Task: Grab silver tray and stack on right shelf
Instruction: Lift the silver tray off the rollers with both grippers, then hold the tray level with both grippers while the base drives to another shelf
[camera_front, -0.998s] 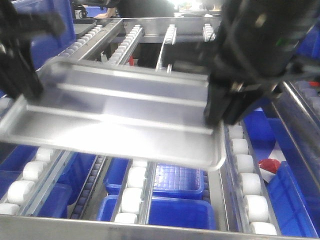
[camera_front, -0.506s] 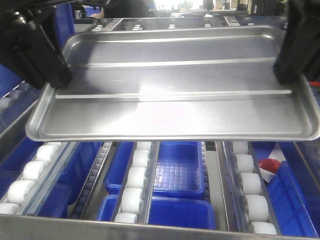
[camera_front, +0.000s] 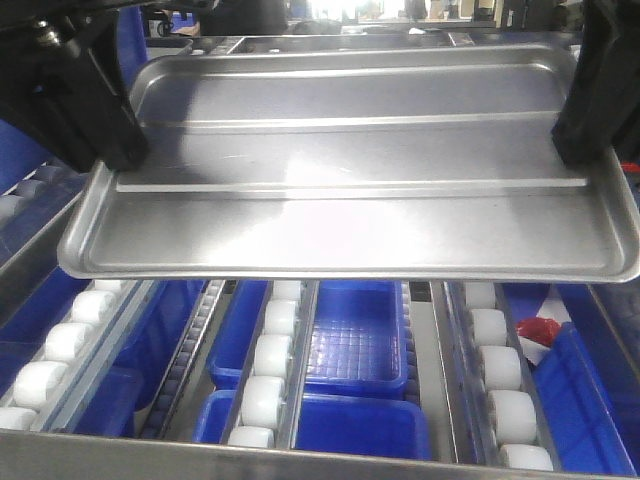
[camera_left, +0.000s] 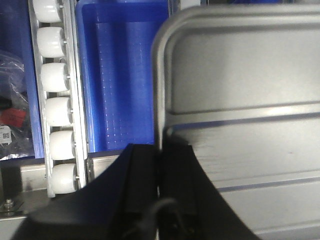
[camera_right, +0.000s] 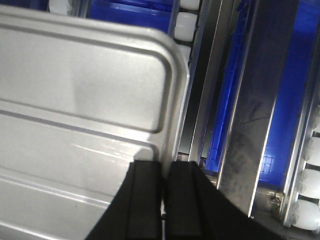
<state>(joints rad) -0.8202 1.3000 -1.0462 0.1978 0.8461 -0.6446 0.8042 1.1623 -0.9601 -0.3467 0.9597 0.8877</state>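
Risk, roller rack (camera_front: 265, 370): the tray hangs over open lanes and blue bins (camera_front: 355, 345); a slip would likely drop it between the rollers.
Risk, silver tray (camera_front: 350, 190): held only by its short-end rims; uneven arm travel could twist it loose.
Left end effector (camera_left: 160, 150): clamped on the left rim.
Right end effector (camera_right: 164, 167): clamped on the right rim; the tray spans between both, airborne.

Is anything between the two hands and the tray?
Nothing visible. The left hand and the right hand each clamp the tray directly by its rim, one at each short end.
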